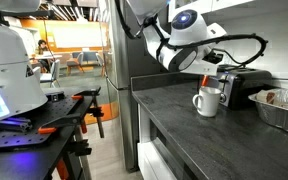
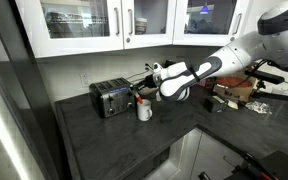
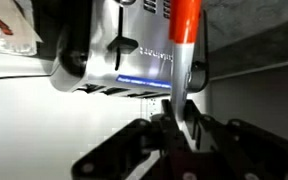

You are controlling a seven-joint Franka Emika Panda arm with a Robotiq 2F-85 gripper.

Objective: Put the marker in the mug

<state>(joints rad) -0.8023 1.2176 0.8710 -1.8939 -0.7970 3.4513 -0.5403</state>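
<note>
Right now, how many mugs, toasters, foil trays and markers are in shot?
mug: 1
toaster: 1
foil tray: 1
marker, held in the gripper: 1
Total: 4

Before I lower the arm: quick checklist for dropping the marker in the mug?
1. Grip: marker pinched in the gripper, per the wrist view: ok.
2. The mug is upright, opening up: ok.
3. Arm roughly above the mug in both exterior views: ok.
4. Marker tip centred over the rim: cannot tell.
5. Clearance to the toaster, close beside the mug: cannot tell.
</note>
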